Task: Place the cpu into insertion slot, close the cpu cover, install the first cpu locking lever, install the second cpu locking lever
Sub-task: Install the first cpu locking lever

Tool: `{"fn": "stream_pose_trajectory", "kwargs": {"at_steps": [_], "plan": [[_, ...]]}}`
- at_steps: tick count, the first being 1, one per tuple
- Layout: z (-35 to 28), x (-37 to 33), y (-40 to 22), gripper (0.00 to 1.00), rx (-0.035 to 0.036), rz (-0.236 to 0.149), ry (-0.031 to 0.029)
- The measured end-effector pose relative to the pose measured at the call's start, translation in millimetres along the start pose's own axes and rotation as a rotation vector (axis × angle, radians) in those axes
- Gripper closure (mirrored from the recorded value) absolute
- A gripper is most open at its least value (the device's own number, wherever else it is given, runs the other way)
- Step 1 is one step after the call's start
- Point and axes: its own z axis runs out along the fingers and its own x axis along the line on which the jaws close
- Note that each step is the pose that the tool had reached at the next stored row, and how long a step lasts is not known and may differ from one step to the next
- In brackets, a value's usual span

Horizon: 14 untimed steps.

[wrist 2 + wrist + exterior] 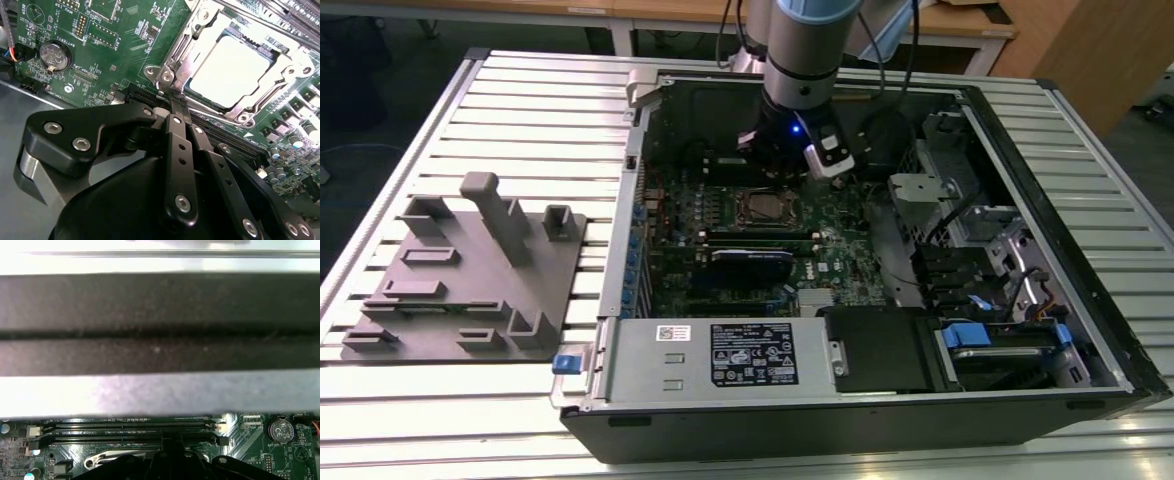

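**A:** Where is your gripper point(172, 100) right now?

**B:** Down inside the open computer case point(1067, 170), just beside the socket. In the second wrist view your fingers point(179, 150) are pressed together with nothing between them, and the tips rest at a corner of the cpu cover point(172, 67), by a metal tab there.

**A:** And the cpu?

**B:** You can see the cpu point(231, 70) sitting in the insertion slot point(280, 60), its pale metal top showing through the window of the cover. The cover lies flat over it. Whether the tips actually touch the tab, I cannot tell.

**A:** What does the exterior view give you?

**B:** The arm point(811, 50) reaches down over the green motherboard point(847, 225), and the socket sits near the board's middle. A grey fixture point(467, 270) lies on the slatted table point(520, 90), well apart on the exterior view's left.

**A:** The first wrist view?

**B:** You get long black memory slots point(130, 427) and a coin battery point(281, 430).
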Motion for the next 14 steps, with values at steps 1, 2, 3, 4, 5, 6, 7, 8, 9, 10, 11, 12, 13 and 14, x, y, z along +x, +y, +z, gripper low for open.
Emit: {"fn": "stream_pose_trajectory", "kwargs": {"at_steps": [1, 2, 3, 4, 5, 6, 7, 8, 9, 10, 11, 12, 13, 14], "plan": [[0.2, -0.1, 0.0, 0.89, 0.0013, 0.000, 0.0000], [0.3, -0.2, 0.0, 0.89, 0.0030, 0.000, 0.0000], [0.4, -0.3, -0.1, 0.89, 0.0051, 0.000, -0.0001], [0.5, -0.3, -0.1, 0.89, 0.0067, 0.000, -0.0002], [0.4, -0.3, -0.1, 0.89, 0.0069, 0.000, -0.0002], [0.2, -0.2, -0.1, 0.89, 0.0070, 0.000, -0.0002], [0.2, -0.2, 0.0, 0.89, 0.0069, 0.000, -0.0003], [0.1, -0.2, 0.0, 0.89, 0.0067, 0.000, -0.0004], [0.1, -0.3, 0.0, 0.89, 0.0067, 0.000, -0.0004], [0.0, -0.2, 0.0, 0.89, 0.0068, 0.000, -0.0003], [0.0, -0.3, 0.0, 0.89, 0.0068, 0.000, -0.0003], [-0.4, -0.2, 0.0, 0.89, 0.0072, 0.000, -0.0001], [-0.8, -0.2, 0.1, 0.89, 0.0072, 0.000, -0.0001], [-1.1, -0.3, 0.1, 0.89, 0.0070, 0.000, -0.0002]]}}
